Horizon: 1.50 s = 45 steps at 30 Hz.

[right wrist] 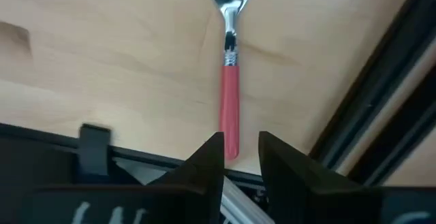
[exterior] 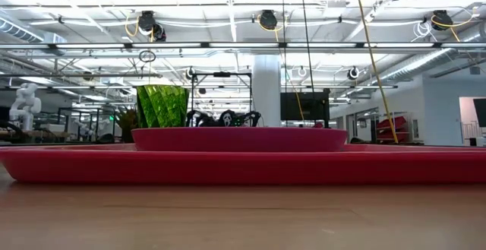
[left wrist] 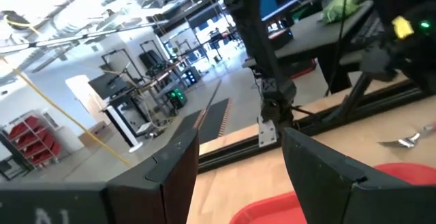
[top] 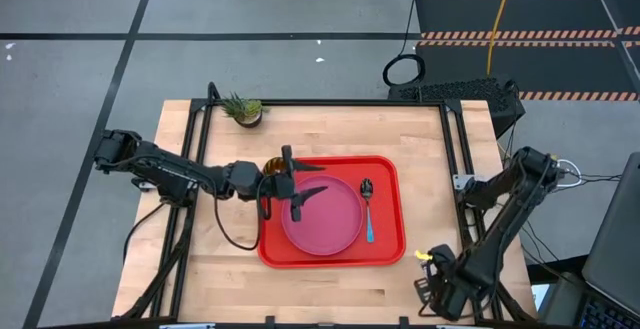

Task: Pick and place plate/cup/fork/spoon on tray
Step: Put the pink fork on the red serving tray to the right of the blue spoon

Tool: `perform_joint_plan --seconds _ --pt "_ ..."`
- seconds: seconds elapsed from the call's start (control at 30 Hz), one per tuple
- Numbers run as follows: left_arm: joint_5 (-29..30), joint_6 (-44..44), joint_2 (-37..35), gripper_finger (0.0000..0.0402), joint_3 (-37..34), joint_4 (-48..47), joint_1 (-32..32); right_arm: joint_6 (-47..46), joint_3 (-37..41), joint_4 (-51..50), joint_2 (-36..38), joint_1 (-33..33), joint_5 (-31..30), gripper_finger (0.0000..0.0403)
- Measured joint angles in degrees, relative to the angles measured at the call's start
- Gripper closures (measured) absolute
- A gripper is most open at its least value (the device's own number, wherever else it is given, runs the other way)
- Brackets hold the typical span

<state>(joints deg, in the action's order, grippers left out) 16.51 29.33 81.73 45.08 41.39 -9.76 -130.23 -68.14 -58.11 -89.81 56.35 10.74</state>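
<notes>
Tray: the red tray (top: 390, 174) is set at the middle of the wooden table (top: 330, 129); in the low view its rim (exterior: 243, 165) fills the width of the picture.
Plate: the pink plate (top: 335, 227) is lying flat inside the tray, toward its left half.
Cup: the green cup (exterior: 162, 106) is seen standing behind the plate in the low view; from above it is mostly hidden under the left arm at the tray's left edge.
Spoon: the blue-handled spoon (top: 368, 209) is laid in the tray, just right of the plate.
Fork: the red-handled fork (right wrist: 230, 81) is lying on bare table near the front right corner, well apart from the tray, tines pointing away from the right claw.
Left gripper: the left gripper (top: 296, 187) is held over the tray's left side with fingers (left wrist: 327, 176) about half open and nothing between them.
Right gripper: the right gripper (right wrist: 240, 154) is held just above the end of the fork's handle, fingers nearly closed with a narrow gap, gripping nothing.
Step in hand: three items appear placed; the fork is judged to be the last piece.
Next move: the fingers would need widening, then lowering astride the thin handle for a flat pinch.
</notes>
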Motion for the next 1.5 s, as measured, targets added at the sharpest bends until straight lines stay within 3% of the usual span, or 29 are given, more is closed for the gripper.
perform_joint_plan --seconds 0.3,0.4,0.67,0.8,1.17,1.5 --pt "0.07 -6.66 0.00 0.0188 0.00 0.45 2.20 5.64 1.16 -1.30 -4.90 -0.01 -0.47 0.0321" --pt "0.06 -7.19 0.00 0.0188 0.00 0.39 2.19 4.39 2.37 -0.34 -5.34 0.03 -4.10 0.0321" --pt "0.04 -7.53 0.00 0.0188 0.00 -1.24 1.97 7.96 8.63 12.85 -5.37 0.01 -6.21 0.0321" --pt "0.04 -7.55 0.00 0.0188 0.00 -2.03 1.97 8.52 11.06 18.01 -4.78 -0.08 -2.50 0.0321" --pt "0.04 -8.10 0.00 0.0188 0.00 -2.88 1.97 5.02 11.52 10.47 0.43 -0.39 -3.23 0.0321" --pt "0.06 -8.56 0.00 0.0188 0.00 -3.29 1.97 4.47 12.73 10.12 1.63 -0.34 -3.24 0.0316"
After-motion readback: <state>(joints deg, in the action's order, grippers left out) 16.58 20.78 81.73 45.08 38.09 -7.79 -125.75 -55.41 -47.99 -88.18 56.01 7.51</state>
